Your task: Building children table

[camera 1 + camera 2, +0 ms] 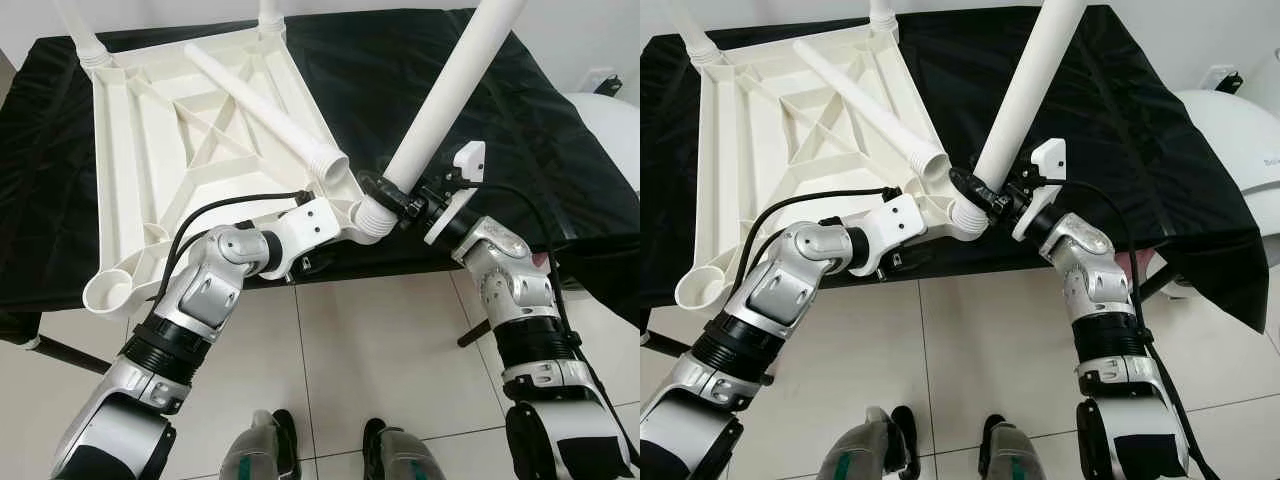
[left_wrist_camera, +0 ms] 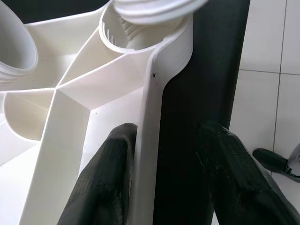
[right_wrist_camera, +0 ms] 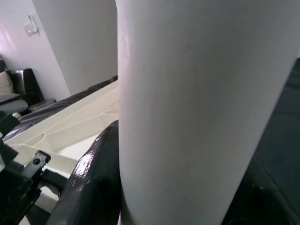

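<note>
White tabletop lies upside down on black-covered bench, near corner overhanging edge. Right pincer clenched on white leg, leg tilted, threaded end at corner socket. Left pincer straddles tabletop rim w/ fingers either side; grip state can't tell. Spare leg loose on tabletop. Two legs already upright at far corners.

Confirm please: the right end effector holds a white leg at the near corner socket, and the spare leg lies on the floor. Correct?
Not quite. The spare leg lies on the upturned tabletop, not the floor, as the left eye view shows. The right end effector does hold the white leg at the near corner socket.
</note>
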`<state>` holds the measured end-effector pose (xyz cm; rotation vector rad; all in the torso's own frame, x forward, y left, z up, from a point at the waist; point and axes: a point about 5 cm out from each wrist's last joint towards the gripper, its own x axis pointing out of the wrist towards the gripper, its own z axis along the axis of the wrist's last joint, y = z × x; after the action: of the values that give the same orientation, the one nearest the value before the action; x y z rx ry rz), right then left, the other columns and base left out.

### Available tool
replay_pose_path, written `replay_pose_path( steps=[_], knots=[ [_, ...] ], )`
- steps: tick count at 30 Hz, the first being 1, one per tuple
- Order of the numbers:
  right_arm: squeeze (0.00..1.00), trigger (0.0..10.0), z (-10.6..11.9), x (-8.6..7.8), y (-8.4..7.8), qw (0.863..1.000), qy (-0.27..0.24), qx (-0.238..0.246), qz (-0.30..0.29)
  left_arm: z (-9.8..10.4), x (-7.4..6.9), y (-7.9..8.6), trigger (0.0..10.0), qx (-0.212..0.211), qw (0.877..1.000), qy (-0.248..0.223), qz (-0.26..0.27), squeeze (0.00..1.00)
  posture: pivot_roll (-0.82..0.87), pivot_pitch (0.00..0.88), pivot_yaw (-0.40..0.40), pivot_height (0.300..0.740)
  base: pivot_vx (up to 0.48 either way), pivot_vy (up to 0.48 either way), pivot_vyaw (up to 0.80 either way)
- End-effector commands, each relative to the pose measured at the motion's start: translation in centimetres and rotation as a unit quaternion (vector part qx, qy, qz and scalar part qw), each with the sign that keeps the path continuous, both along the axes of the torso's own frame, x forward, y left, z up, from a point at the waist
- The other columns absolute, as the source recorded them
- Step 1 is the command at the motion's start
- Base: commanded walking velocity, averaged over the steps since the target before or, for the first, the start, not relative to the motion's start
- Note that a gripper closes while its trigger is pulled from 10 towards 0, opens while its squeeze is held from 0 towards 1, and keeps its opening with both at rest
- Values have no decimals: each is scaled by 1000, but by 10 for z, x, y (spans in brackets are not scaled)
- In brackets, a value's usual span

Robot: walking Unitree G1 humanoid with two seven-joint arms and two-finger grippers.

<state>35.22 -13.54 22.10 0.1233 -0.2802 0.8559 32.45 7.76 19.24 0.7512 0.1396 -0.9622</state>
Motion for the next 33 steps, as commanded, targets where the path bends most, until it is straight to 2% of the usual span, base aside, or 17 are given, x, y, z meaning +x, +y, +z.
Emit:
replay_pose_path(
  steps=[1,8,18,24,25,26,28,29,32,33],
  knots=[
    [0,10000,6,1,1,1000,-14,9,7,-3,-1,0,10000,-4,1000,-10,19,0,-113,172,16,740,0,0,0],
    [0,10000,10,9,-3,1000,-25,3,2,-1,-5,-5,10000,-12,1000,-10,12,0,-117,179,15,740,0,0,0],
    [0,10000,6,10,-3,1000,-21,-4,6,1,-7,-9,10000,-17,1000,-8,8,0,-116,184,18,740,0,0,0],
    [0,10000,2,11,1,1000,-20,-5,12,-2,-7,-12,9961,-23,1000,10,13,0,-116,190,23,740,0,0,0],
    [0,10000,2,11,1,1000,-21,-4,13,-3,-6,-12,4196,-23,999,16,18,0,-117,192,26,740,0,0,0],
    [0,10000,2,11,1,1000,-21,-4,13,-3,-6,-12,4196,-23,999,16,18,0,-117,192,26,740,0,0,0],
    [0,10000,2,11,0,1000,-22,-4,12,-4,-5,-11,3176,-23,999,18,23,0,-117,192,26,740,0,0,0],
    [0,10000,3,11,-1,1000,-23,-4,11,-4,-5,-11,0,-20,999,17,20,0,-120,194,28,740,0,0,0],
    [0,10000,3,11,-2,1000,-24,-4,10,-4,-5,-11,0,-17,1000,16,15,0,-120,194,28,740,0,0,0],
    [0,10000,3,11,-2,1000,-24,-6,9,-5,-5,-11,9059,-13,1000,16,12,0,-122,194,30,740,0,0,0]
  ],
)
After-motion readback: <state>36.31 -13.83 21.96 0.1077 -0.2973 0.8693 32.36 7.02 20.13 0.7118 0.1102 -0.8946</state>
